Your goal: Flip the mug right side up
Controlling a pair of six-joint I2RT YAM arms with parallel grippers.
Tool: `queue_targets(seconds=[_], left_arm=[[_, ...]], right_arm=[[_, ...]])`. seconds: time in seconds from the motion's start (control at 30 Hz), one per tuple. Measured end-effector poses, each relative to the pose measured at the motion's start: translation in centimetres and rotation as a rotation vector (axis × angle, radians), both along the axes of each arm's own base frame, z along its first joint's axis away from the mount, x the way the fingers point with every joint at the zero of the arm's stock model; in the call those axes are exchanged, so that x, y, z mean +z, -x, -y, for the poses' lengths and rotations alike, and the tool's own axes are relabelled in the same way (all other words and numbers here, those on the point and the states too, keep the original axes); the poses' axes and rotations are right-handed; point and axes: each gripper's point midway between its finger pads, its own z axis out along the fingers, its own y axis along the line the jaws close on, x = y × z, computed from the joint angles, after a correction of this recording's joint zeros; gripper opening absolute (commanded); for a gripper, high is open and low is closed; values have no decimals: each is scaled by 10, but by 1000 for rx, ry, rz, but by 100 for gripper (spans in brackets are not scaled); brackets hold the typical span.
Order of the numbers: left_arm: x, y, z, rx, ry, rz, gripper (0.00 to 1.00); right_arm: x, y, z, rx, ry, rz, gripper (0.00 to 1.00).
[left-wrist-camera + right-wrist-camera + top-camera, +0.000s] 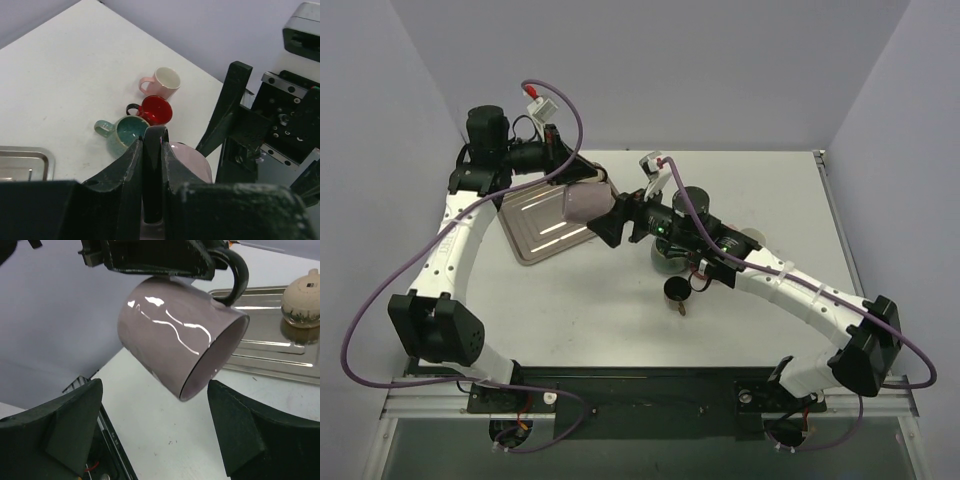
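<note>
Glossy lilac mug (pixel 170 335), black handle, held aloft, tipped on its side

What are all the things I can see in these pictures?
big mug: one, pale purple with a black handle, tilted in the air
small mugs: four, pink, red, green, black, close together on the table
tray: one, silver, on the table
pot: one, cream, on the tray
table: one, white
left gripper: one, black, shut on the big mug's handle
right gripper: one, black, open, near the big mug, not touching it
</note>
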Motion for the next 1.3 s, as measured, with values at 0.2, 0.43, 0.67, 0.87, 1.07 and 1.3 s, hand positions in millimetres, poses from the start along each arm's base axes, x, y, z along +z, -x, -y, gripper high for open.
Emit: queue_targets(seconds=[0.2, 0.43, 0.67, 0.87, 1.07, 1.3], left_arm=[[5, 14, 16, -71, 61, -44, 0], [18, 19, 14, -123, 111, 50, 91], [-23, -51, -41, 296, -89, 43, 91], [-89, -103, -101, 581, -392, 52, 92], [-158, -133, -124, 660, -618, -15, 92], [-191, -165, -127, 696, -733, -42, 93]], right_arm=[[11, -6, -16, 19, -81, -11, 9], [21, -2, -24, 60, -131, -78, 0], [-53, -3, 18, -101, 320, -101, 0], [-90, 24, 108, -249, 710, -159, 0], [-122, 30, 220, -472, 839, -322, 0], [-223, 73, 267, -463, 984, -602, 0]])
